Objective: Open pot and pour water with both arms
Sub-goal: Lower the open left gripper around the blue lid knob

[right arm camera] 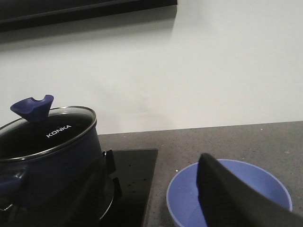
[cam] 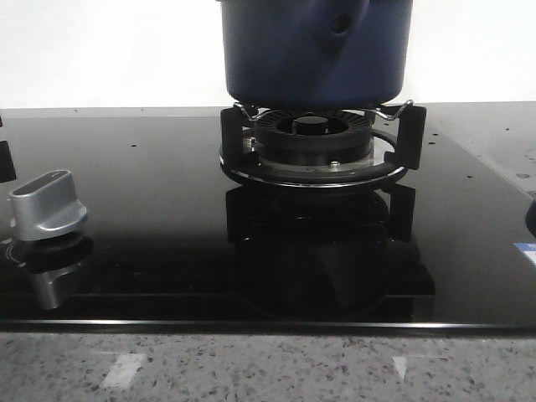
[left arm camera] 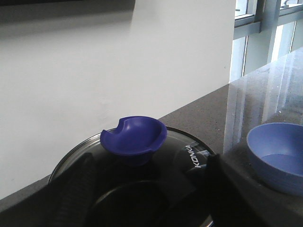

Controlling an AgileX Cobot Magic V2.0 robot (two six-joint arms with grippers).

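Observation:
The navy-blue pot [cam: 314, 50] stands on the burner stand [cam: 314, 146], its holed handle stub [cam: 339, 25] facing me. The top of the pot is cut off in the front view, and neither gripper shows there. In the left wrist view the glass lid [left arm camera: 189, 151] covers the pot, with a blue cupped knob [left arm camera: 134, 137] at its centre. My left gripper [left arm camera: 149, 163] hangs open over the lid, the knob just beyond its fingers. In the right wrist view my right gripper [right arm camera: 154, 161] is open beside the pot [right arm camera: 47, 156], between it and a blue bowl [right arm camera: 246, 179], holding nothing.
The black glass hob [cam: 167, 251] carries a silver control knob [cam: 48, 205] at the left. A speckled stone counter [right arm camera: 227, 142] runs to the right of the hob, where the blue bowl [left arm camera: 277, 156] stands. A white wall rises close behind the pot.

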